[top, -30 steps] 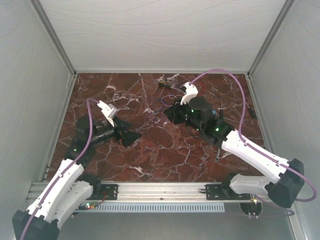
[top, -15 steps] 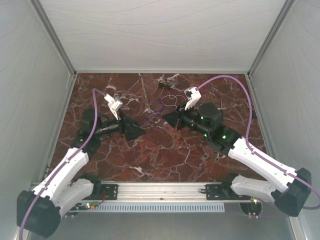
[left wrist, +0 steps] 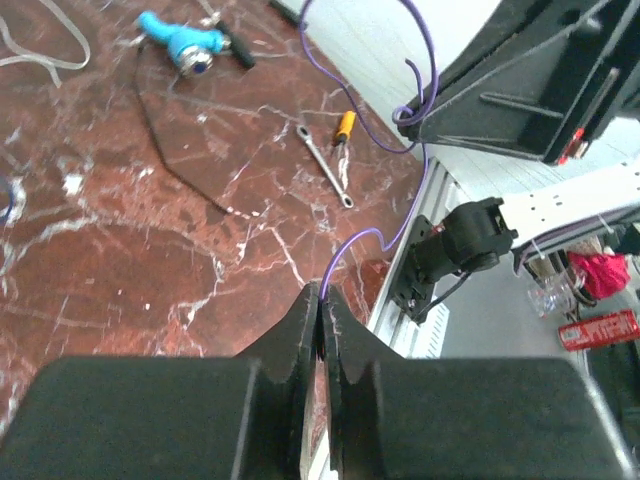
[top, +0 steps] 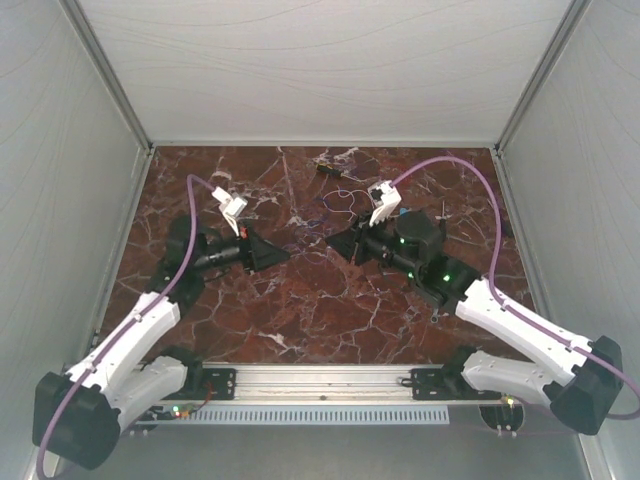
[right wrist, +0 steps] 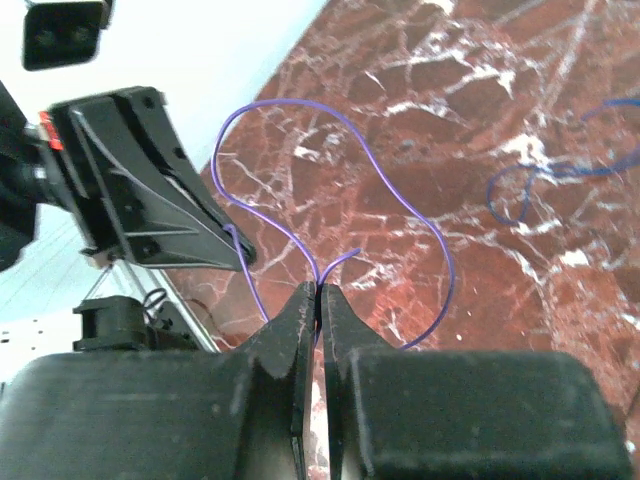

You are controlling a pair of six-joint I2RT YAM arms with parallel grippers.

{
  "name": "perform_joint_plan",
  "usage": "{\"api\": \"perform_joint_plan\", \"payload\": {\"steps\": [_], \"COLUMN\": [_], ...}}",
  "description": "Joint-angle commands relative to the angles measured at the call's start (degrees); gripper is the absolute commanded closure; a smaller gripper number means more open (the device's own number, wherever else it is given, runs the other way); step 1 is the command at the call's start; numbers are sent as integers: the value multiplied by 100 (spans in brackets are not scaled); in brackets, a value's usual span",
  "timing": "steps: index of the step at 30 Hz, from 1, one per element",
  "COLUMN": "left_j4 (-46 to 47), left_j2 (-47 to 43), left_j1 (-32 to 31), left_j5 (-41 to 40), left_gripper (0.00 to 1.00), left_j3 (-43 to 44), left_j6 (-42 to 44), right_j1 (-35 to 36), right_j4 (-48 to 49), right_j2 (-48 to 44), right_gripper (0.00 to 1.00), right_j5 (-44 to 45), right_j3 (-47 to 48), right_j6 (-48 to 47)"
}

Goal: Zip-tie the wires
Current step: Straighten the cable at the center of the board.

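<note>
The table (top: 300, 310) was dark red stone with white veins, and it had pale walls on three sides. From above the purple wire (right wrist: 300, 101) was hard to see, but the wrist views showed the left gripper (left wrist: 320, 300) and the right gripper (right wrist: 318, 295) each pinched tight on it, with the wire looping between them. Only the left wrist view showed a blue tool (left wrist: 185, 42) and a red label (left wrist: 598, 328) too blurry to read.
</note>
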Motion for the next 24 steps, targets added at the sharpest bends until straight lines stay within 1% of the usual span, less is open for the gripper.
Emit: {"api": "perform_joint_plan", "payload": {"steps": [1, 4, 7, 10, 14, 17, 19, 21, 24], "left_j4": [-940, -816, -589, -716, -863, -887, -979, -1106, -1191], "left_j2": [-268, -335, -208, 20, 289, 307, 253, 161, 10], "left_j1": [-137, -368, -725, -1080, -1258, -1267, -1275, -1274, -1280], "left_j5": [-1106, -1624, -2212, -2826, -3177, -3325, -3485, -3677, -3836], "left_gripper": [100, 100, 100, 100, 100, 100, 100, 100, 100], "left_j3": [-18, -626, -1119, -1238, -1296, -1425, -1485, -1534, -1611], "left_j6": [-233, -647, -958, -1043, -1071, -1156, -1219, -1288, -1378], "right_j1": [17, 12, 36, 123, 267, 300, 317, 322, 337], "right_j4": [-400, -478, -436, -447, -470, -386, -323, -285, -239], "right_j2": [-89, 116, 510, 870, 1281, 1517, 1663, 1779, 1885], "right_gripper": [100, 100, 100, 100, 100, 94, 88, 78, 67], "right_j5": [617, 858, 955, 1156, 1330, 1302, 1245, 1181, 1112], "right_j3": [-395, -892, -1322, -1563, -1670, -1744, -1790, -1813, -1863], "right_j6": [348, 681, 1044, 1271, 1345, 1399, 1417, 1439, 1439]}}
